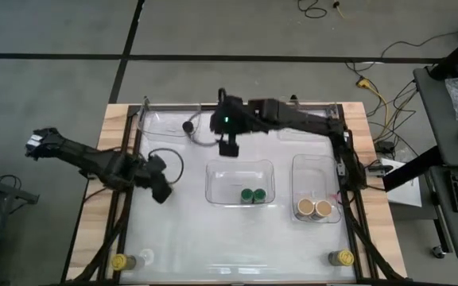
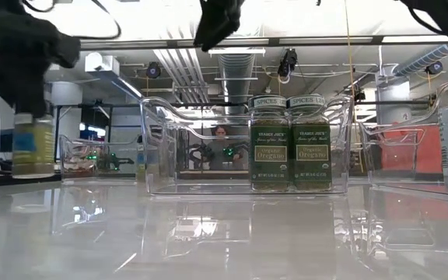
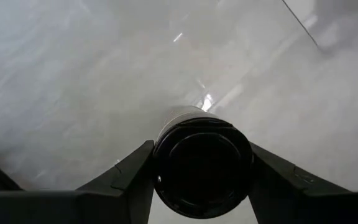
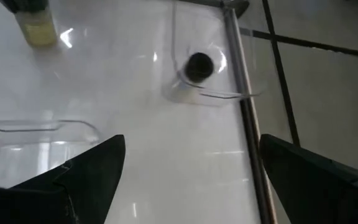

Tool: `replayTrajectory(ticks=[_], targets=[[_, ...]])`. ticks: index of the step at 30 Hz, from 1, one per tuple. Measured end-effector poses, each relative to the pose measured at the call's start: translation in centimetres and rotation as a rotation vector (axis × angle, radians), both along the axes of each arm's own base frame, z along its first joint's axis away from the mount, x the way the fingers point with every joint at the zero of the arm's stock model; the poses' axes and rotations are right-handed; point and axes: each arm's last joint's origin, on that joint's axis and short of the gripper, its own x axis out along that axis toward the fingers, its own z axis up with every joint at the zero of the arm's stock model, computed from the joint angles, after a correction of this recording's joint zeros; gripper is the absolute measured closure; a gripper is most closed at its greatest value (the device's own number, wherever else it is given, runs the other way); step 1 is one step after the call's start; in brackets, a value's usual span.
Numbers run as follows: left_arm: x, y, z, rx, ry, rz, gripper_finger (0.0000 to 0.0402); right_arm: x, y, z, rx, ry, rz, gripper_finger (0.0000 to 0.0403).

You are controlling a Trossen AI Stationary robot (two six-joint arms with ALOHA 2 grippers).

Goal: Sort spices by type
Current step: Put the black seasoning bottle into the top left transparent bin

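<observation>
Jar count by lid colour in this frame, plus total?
Black: 2, the held black jar in the left gripper and the loose black jar farther back
Green: 2, the green jars
Tan: 2, the tan jars
Yellow: 2, the yellow jars
Total: 8

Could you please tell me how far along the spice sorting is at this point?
Done: two green jars share the middle tray, and two tan jars share the right tray. In hand: the left gripper holds a black-lidded jar above the table. Left: another black-lidded jar sits in the far tray, and two yellow jars stand apart at the near corners. The right gripper hangs open.
</observation>
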Motion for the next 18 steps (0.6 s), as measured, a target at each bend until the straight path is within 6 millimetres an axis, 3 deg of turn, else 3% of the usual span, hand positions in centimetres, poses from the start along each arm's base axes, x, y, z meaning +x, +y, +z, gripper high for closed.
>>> replayTrajectory(ticks=[9,18], targets=[[1.2,5.5,-0.4,0.026,0.051,0.14,0.0214,-0.9,-5.5,0.2,0.022,-0.029,0.014,0.0042],[1.4,10.9,-1.2,-0.003,0.057,0.164,0.0214,-1.6,-7.8,0.2,0.024,-0.027,-0.016,0.0042]])
